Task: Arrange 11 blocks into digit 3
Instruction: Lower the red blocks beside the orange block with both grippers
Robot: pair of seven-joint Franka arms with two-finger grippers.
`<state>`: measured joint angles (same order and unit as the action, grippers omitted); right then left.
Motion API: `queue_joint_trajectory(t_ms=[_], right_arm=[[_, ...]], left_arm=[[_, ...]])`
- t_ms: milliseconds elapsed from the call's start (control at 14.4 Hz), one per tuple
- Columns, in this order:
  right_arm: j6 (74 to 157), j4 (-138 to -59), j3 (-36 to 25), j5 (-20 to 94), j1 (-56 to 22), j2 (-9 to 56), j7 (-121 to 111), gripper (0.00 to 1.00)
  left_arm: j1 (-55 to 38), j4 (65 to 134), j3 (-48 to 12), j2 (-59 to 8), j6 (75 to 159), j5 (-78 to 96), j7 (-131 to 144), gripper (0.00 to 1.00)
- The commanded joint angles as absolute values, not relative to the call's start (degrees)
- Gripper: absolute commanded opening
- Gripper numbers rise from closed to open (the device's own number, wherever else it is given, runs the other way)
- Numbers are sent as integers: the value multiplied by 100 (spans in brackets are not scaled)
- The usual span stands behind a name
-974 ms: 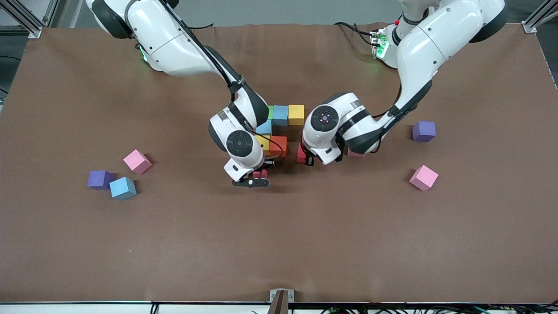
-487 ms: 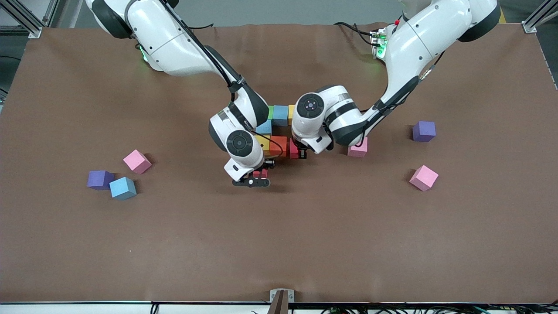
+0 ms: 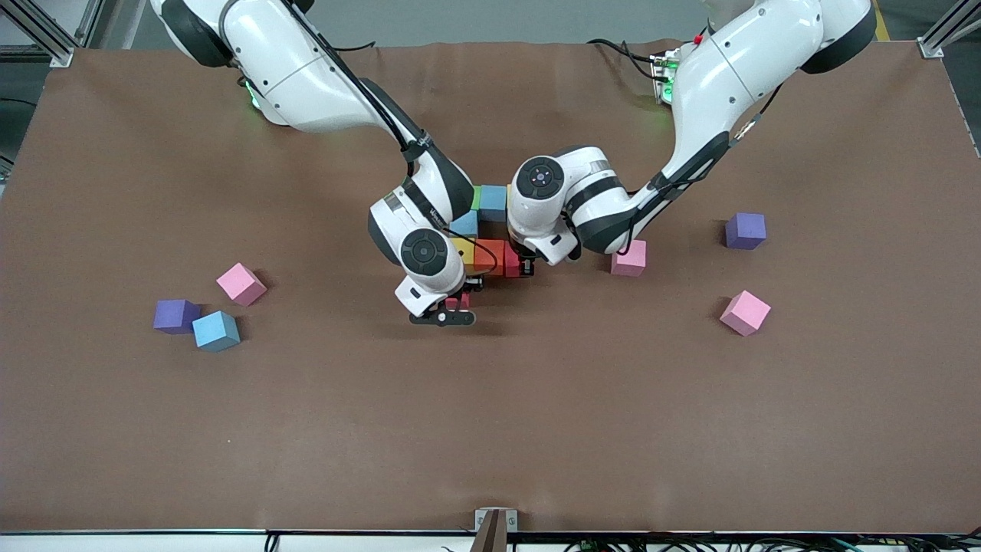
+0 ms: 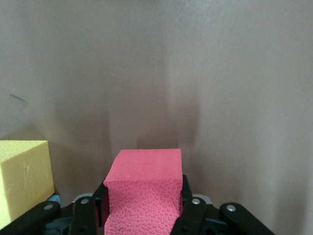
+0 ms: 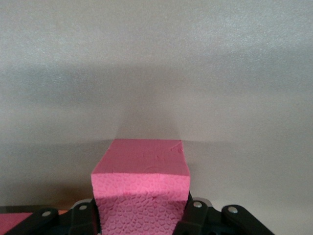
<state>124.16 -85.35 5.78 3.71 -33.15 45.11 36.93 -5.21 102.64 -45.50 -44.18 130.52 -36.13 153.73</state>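
A cluster of blocks sits mid-table: green [image 3: 475, 197], light blue [image 3: 493, 202], light blue [image 3: 466, 225], yellow [image 3: 461, 248] and orange [image 3: 488, 255]. My left gripper [image 3: 523, 266] is shut on a red block [image 3: 511, 262], held right beside the orange one. In the left wrist view the red block [image 4: 144, 166] sits between the jaws of the left gripper [image 4: 143, 195], with a yellow block [image 4: 22, 181] beside it. My right gripper [image 3: 454, 308] is shut on another red block [image 3: 457, 302], low over the table by the yellow block. That block also sits at the bottom middle of the right wrist view [image 5: 141, 161].
Loose pink blocks lie near the left arm [image 3: 628, 258], [image 3: 745, 312] and toward the right arm's end [image 3: 241, 284]. A light blue block [image 3: 216, 330] touches a purple cube [image 3: 176, 316]. Another purple cube [image 3: 746, 230] lies toward the left arm's end.
My left gripper moved toward the right arm's end with its red block, bringing it against the orange block and uncovering a pink block. The right gripper stayed in place.
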Motion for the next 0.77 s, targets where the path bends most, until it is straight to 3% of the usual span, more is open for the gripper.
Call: queue_joint_trajectory(t_ms=[0, 557, 696], right_arm=[[12393, -8824, 571, 483, -3384, 4351, 3674, 50], [12393, -8824, 580, 492, -3393, 4351, 3665, 50], [12393, -8824, 580, 492, -3384, 4351, 3656, 50]], left_arm=[[-580, 10345, -4500, -4342, 13148, -3797, 15530, 29], [-580, 10362, -4500, -4421, 13157, -3806, 15530, 32], [-589, 10354, -4500, -4456, 13157, -3797, 15530, 38]])
